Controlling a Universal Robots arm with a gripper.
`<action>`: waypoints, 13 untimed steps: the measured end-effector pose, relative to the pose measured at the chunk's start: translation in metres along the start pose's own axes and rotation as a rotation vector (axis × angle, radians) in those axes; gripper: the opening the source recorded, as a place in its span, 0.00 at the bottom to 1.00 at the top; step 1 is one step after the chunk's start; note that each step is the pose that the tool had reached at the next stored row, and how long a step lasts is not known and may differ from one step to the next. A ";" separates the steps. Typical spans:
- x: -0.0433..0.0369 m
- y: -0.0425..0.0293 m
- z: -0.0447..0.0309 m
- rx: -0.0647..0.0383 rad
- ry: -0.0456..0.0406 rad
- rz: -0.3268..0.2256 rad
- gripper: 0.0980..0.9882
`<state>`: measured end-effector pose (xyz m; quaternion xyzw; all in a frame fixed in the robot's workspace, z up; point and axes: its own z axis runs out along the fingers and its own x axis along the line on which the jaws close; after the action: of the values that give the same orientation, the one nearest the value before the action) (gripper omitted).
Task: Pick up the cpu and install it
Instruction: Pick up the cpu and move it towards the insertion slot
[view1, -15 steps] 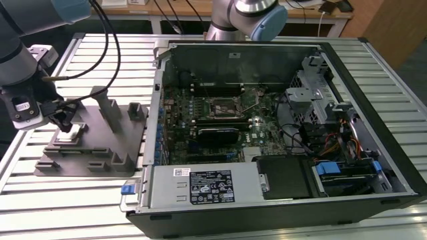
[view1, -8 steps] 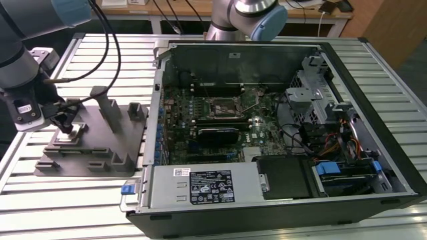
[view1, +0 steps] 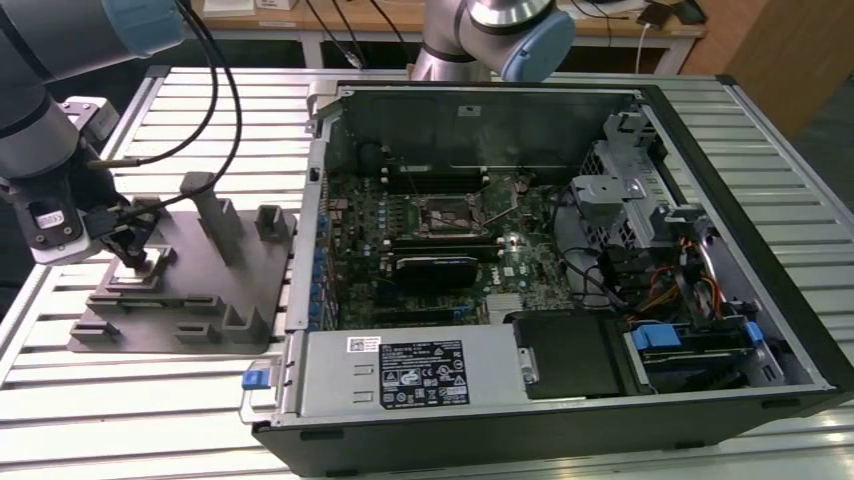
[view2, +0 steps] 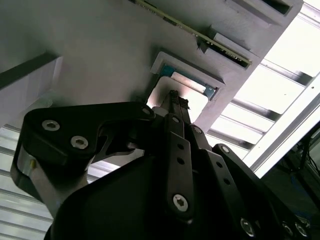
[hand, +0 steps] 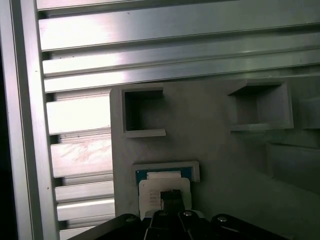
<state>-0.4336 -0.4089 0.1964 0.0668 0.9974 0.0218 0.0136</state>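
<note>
The task is at its start: the cpu has not been lifted or installed.

A counter (view1: 134, 400) of ribbed, bright aluminium slats carries everything. On it lies an open black computer case (view1: 467, 120) with bare grey metal inner walls. A green motherboard (view1: 360, 240) sits flat inside, near a silver power supply box (view1: 400, 370) with a white label. Near the board's middle is the square, black-framed socket (view1: 447, 212). It appears to hold no chip, though that is hard to make out.

To the exterior view's left of the case lies a matte grey fixture (view1: 160, 325), a flat plate with square pockets and upright posts.

The cpu (view1: 147, 262) lies flat in a shallow square recess of that fixture, well apart from the socket. In both wrist views it is a small square with a pale, shiny metal top (hand: 150, 190) and a thin blue-green edge along one side (view2: 192, 100).

The gripper (view1: 130, 262), black metal with visible screw heads, is directly over the chip. Its slim fingers (view2: 176, 120) look pressed together into one narrow tip (hand: 171, 196), at or just above the chip's top. Whether they touch it cannot be told.
</note>
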 end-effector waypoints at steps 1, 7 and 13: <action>0.0000 0.0000 0.0000 0.000 0.0000 0.000 0.01; 0.0000 0.0000 0.0001 0.000 0.0000 0.000 0.22; 0.0000 0.0000 0.0002 0.000 0.0000 0.000 0.41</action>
<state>-0.4336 -0.4089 0.1962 0.0668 0.9974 0.0218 0.0136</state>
